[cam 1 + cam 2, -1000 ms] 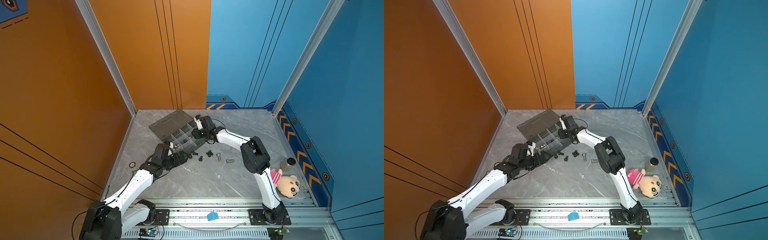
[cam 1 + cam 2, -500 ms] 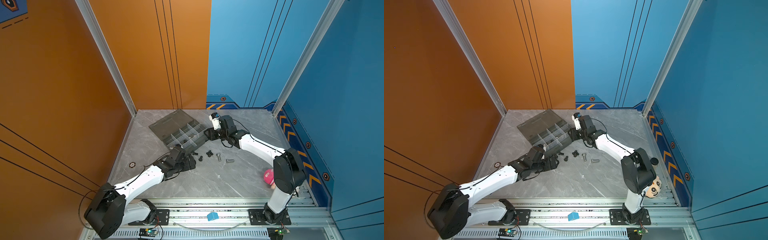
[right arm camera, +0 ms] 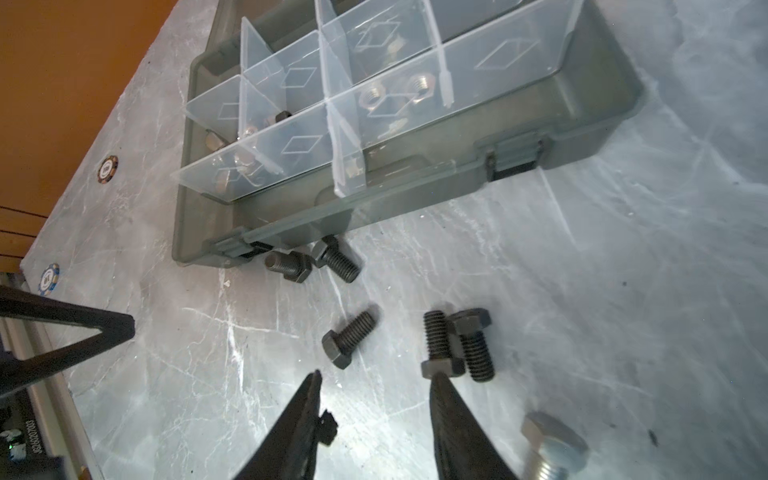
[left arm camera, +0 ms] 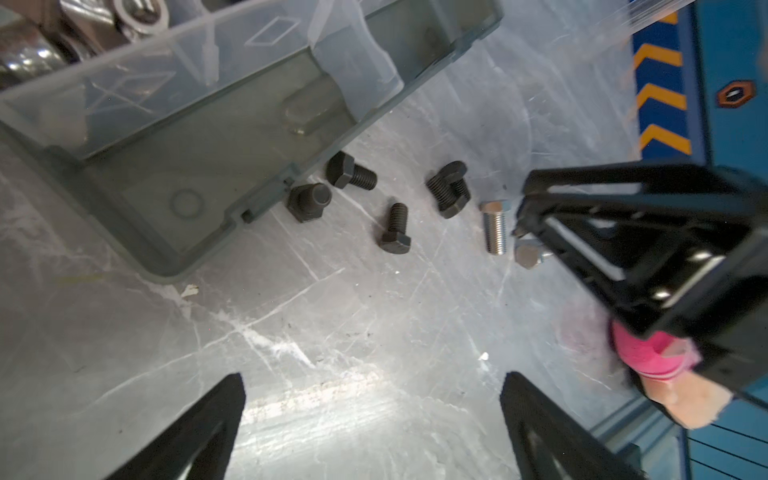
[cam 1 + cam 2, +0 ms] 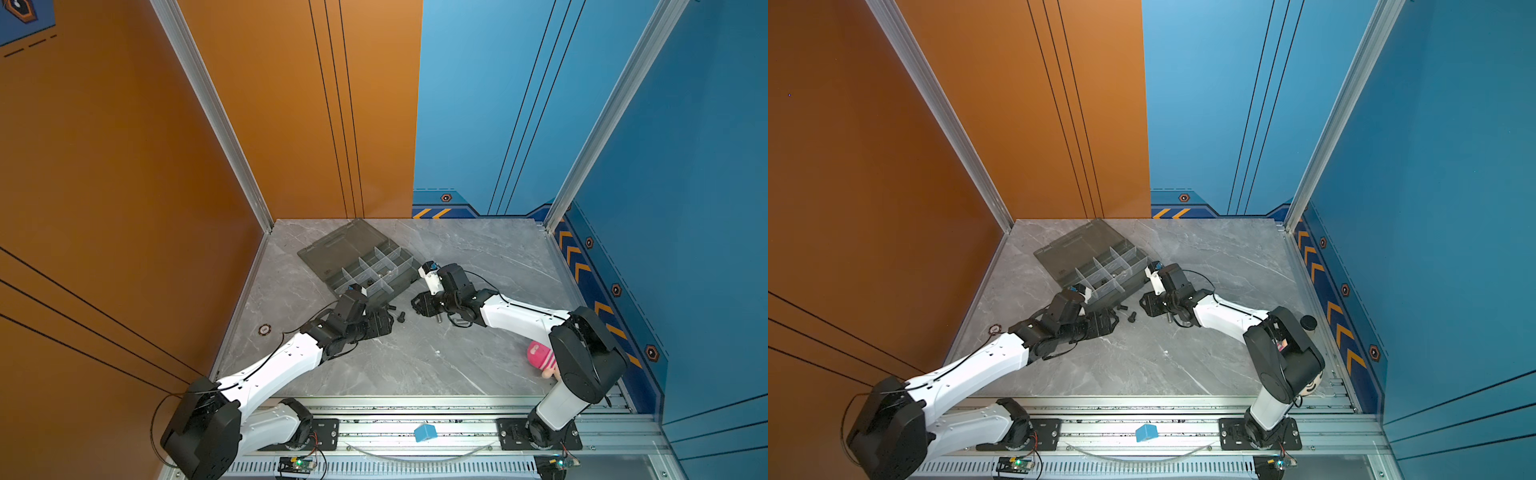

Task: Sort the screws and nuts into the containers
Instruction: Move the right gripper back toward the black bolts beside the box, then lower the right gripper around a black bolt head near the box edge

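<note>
Several black screws (image 3: 349, 345) lie loose on the grey table just in front of the smoky-grey organizer (image 5: 374, 270), whose containers (image 3: 415, 104) hold silver nuts (image 3: 374, 97). Two silver screws (image 4: 494, 226) lie beside them. My left gripper (image 4: 372, 380) is open and low over bare table, short of the black screws (image 4: 397, 228); it also shows in both top views (image 5: 384, 322) (image 5: 1111, 322). My right gripper (image 3: 376, 376) stands open with no screw between its fingers and both fingertips well above the screws. From above, this right gripper (image 5: 417, 307) faces the left one across the screws (image 5: 401, 318).
The organizer's lid (image 5: 345, 245) lies open and flat towards the back wall. A poker chip (image 5: 264, 329) sits near the left wall. A pink plush toy (image 5: 540, 357) and a black-capped bottle (image 5: 1308, 322) stand behind the right arm. A blue block (image 5: 424, 432) rests on the front rail.
My right gripper has pulled back from over the organizer and moved above the loose screws. My left gripper has moved right from the organizer's near edge towards the same screws.
</note>
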### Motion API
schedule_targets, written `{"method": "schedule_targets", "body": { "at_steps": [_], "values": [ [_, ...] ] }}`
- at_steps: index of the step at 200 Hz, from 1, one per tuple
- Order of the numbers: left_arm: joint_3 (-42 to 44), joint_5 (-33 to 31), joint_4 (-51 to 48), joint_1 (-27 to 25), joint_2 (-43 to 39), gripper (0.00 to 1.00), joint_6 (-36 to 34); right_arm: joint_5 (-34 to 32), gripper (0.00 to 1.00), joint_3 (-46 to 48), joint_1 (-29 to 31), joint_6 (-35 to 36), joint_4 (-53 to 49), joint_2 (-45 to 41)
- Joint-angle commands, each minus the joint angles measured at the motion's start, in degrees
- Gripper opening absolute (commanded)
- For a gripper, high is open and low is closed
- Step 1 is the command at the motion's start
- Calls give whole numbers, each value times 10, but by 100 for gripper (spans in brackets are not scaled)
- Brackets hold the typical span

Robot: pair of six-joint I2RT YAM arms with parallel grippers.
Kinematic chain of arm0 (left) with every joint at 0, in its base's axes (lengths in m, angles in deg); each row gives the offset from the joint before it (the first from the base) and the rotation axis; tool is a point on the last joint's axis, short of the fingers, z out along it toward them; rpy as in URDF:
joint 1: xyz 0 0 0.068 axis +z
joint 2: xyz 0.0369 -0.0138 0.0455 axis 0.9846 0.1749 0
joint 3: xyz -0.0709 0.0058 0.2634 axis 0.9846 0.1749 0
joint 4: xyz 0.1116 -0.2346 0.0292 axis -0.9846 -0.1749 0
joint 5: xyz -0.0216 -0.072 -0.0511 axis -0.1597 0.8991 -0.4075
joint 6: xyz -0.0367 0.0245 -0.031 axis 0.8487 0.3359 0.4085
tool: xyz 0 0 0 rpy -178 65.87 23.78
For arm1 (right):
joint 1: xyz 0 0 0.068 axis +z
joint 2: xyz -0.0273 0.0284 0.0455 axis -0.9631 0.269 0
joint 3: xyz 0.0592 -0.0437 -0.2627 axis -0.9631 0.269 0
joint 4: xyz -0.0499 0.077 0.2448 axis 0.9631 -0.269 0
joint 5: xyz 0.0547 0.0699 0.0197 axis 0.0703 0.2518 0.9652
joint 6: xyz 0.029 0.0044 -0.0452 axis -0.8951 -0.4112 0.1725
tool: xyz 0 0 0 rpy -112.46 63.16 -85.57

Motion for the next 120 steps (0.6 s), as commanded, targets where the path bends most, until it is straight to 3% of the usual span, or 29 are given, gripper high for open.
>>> {"method": "schedule_targets", "body": {
  "at_steps": [1,66,120],
  "values": [
    [23,49,0,22,-39,98,2,-5,45,11,27,-15,60,-15],
    [79,89,-19,97,-154,98,16,-62,44,9,90,-66,164,47],
    [97,111,-20,136,-177,98,19,-88,39,2,115,-109,215,110]
  ]
}}
